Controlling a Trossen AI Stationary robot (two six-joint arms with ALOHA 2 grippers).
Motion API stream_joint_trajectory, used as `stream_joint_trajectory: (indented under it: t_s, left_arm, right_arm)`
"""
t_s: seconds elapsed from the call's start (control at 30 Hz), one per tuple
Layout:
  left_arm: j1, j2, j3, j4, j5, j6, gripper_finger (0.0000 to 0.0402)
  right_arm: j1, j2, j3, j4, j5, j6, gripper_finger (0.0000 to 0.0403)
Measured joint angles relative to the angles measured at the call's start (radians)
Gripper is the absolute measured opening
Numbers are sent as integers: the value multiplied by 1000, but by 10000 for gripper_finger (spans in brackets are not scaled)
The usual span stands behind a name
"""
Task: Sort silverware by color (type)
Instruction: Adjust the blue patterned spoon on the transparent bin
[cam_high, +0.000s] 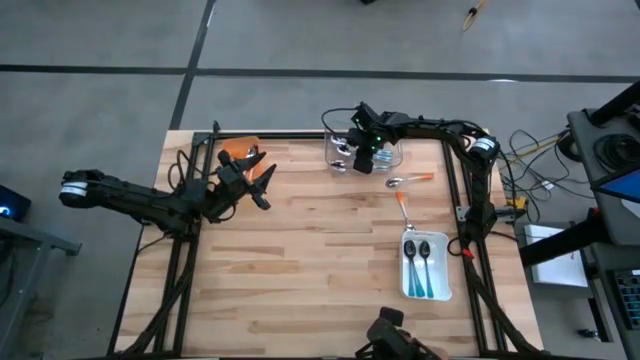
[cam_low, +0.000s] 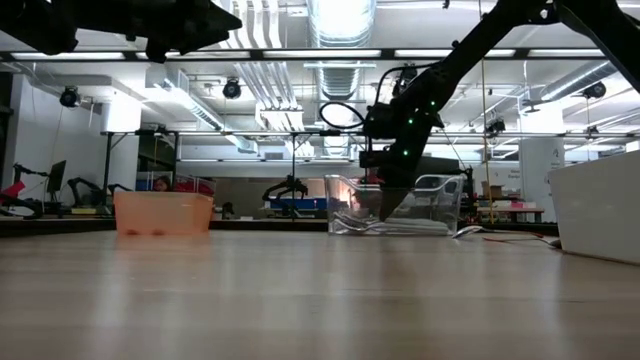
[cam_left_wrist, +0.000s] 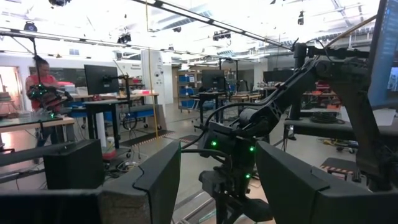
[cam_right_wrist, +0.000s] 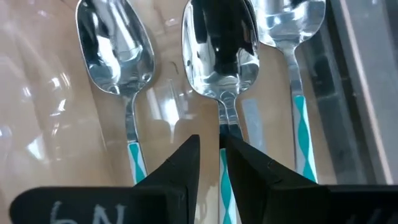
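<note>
My right gripper (cam_right_wrist: 222, 155), part open, is at a teal-handled spoon's thin neck inside the clear tray (cam_high: 392, 155) near the worktop's far edge. It's light, stiff, slippery metal, I judge. The left gripper (cam_high: 258, 182), fingers spread, waits.

The spoons (cam_right_wrist: 221, 62) have shiny silver bowls and handles with teal and white stripes; the table (cam_high: 300, 270) is light wood.

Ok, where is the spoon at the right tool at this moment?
In the high view the right tool is inside the clear tray at the table's far edge; its wrist view shows the teal-handled spoon between two other teal-handled spoons.
</note>
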Motion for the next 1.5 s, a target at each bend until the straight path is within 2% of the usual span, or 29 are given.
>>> stream_joint_trajectory:
  t_s: [0.23, 0.5, 0.77, 1.03, 1.33, 1.5]
  left_arm:
    - [0, 0, 0, 0, 0, 0, 188]
    - [0, 0, 0, 0, 0, -1, 188]
    - [0, 0, 0, 0, 0, -2, 188]
    - [1, 0, 0, 0, 0, -18, 188]
    - [1, 0, 0, 0, 0, -23, 188]
    - [1, 0, 0, 0, 0, -23, 188]
  right_arm:
    - [-3, -28, -3, -5, 19, -27, 75]
    - [-4, -33, -3, -43, 6, 9, 64]
    - [-3, -34, -3, -165, -85, 12, 63]
    - [-2, -37, -2, -193, -165, 4, 63]
    - [-3, -36, 45, -185, -127, 33, 63]
    - [-2, -37, 98, -163, 5, 12, 63]
